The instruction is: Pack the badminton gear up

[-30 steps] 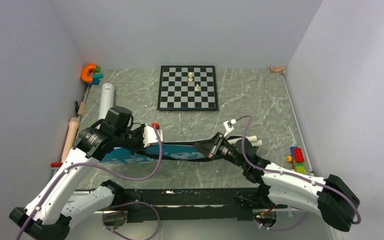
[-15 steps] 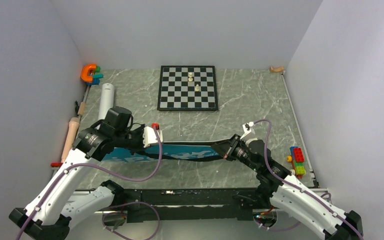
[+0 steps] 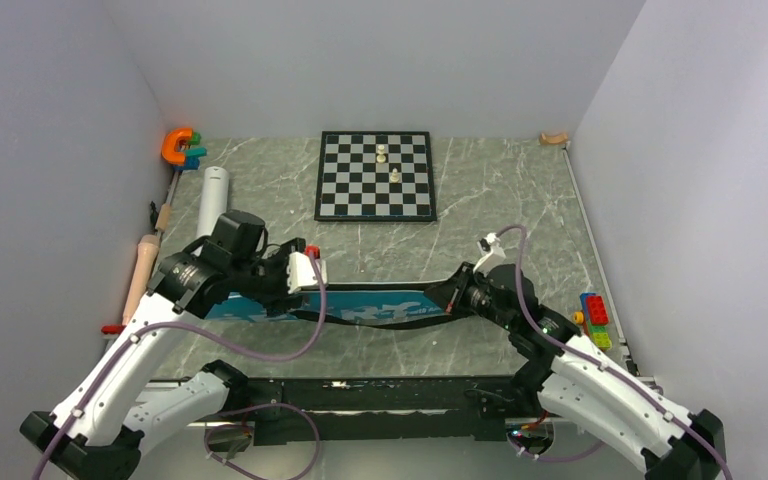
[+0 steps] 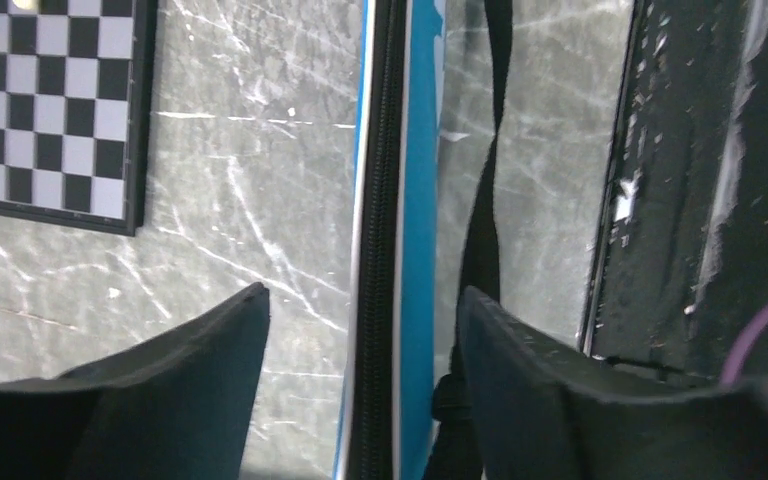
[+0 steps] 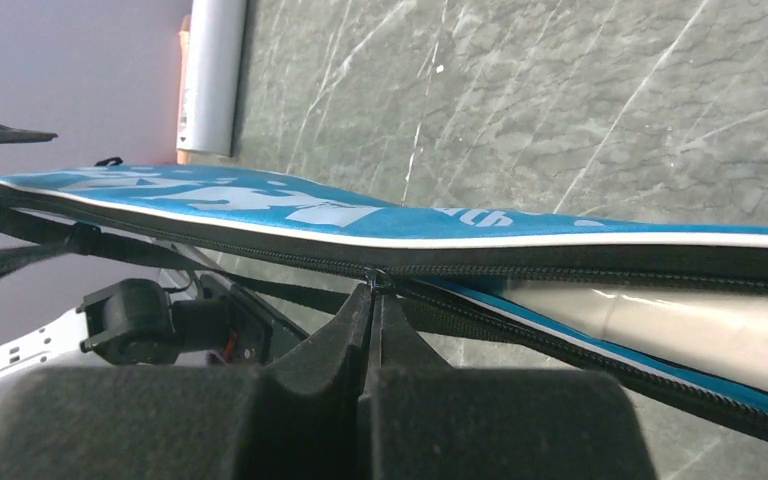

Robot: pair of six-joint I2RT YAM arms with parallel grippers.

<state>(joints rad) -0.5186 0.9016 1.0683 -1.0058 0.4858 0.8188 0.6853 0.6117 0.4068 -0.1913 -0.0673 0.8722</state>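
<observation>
Over the marble table, the blue bag is seen nearer than the chessboard. Its zipper pull is pinched by the right gripper; the left gripper is spread astride it.

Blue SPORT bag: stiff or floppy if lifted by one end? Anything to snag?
Probably floppy: the blue bag is thin fabric, its edge bowing in the right wrist view, though the white handle inside may stiffen it. Pulling by the zipper pull, where the right gripper is shut, would likely deform it. The loose black strap may trail and snag.
</observation>
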